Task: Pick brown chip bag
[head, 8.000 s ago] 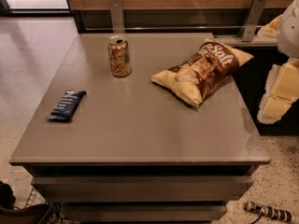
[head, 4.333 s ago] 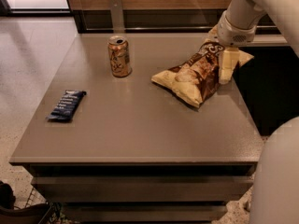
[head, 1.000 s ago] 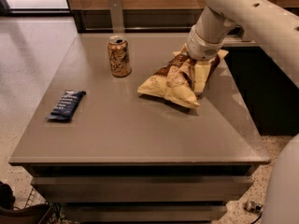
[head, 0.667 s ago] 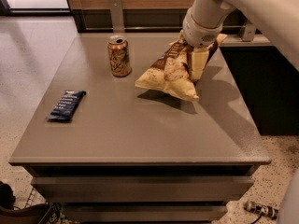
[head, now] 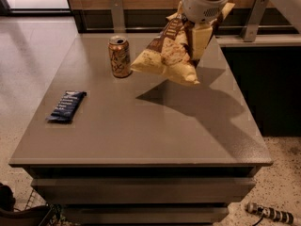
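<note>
1. Large, puffy, crinkly brown chip bag with tan-yellow edges, hanging in the air above the far right part of a flat grey rectangular table. Dark shadow on the surface below, no contact with the top.
2. White two-finger gripper at the top of the view, closed on the bag's upper end, cream fingers pinching the crinkled material. Bulk of the bag drooping down and to the left.
3. Judged stage: grasp made, bag off the table. Best finished with a firm pinch and a slow, straight rise, since slick film held by one end may slip or swing.
4. Gold patterned drink can upright just left of the bag's lower corner, near but apart. Worth avoiding any leftward sweep at this height.
5. Small flat dark blue wrapper well apart, near the left edge. No obstacle.
6. Open room upward and toward the near side. Metal rail posts along the far edge; table's right edge close below the arm, dark gap beyond.
</note>
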You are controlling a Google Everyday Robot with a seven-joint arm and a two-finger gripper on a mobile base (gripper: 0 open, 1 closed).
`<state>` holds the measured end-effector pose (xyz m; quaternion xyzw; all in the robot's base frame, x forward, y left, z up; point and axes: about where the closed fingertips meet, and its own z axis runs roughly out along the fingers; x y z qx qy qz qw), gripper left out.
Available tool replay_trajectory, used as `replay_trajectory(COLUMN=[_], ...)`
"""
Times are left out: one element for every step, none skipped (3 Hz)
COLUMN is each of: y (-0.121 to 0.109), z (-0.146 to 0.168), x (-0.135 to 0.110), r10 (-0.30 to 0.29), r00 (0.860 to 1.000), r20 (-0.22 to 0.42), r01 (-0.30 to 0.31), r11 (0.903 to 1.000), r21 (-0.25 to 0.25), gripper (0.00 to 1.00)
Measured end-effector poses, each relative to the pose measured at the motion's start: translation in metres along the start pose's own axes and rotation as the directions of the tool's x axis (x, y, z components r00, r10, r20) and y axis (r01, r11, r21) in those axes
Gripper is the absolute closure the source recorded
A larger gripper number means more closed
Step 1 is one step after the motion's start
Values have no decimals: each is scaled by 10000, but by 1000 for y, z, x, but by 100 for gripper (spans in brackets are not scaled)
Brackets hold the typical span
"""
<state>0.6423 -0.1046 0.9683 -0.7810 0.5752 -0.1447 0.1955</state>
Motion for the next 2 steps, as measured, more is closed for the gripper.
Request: replay_trajectory(y=[-5,-2], z=[-38,-64], x=[-6,-2], r10=[-236,-144], r00=[9997,9992], r20=[-77,380], r01=[242,80], r11=[9959,9864], r21=[874,1640], gripper=[100,100])
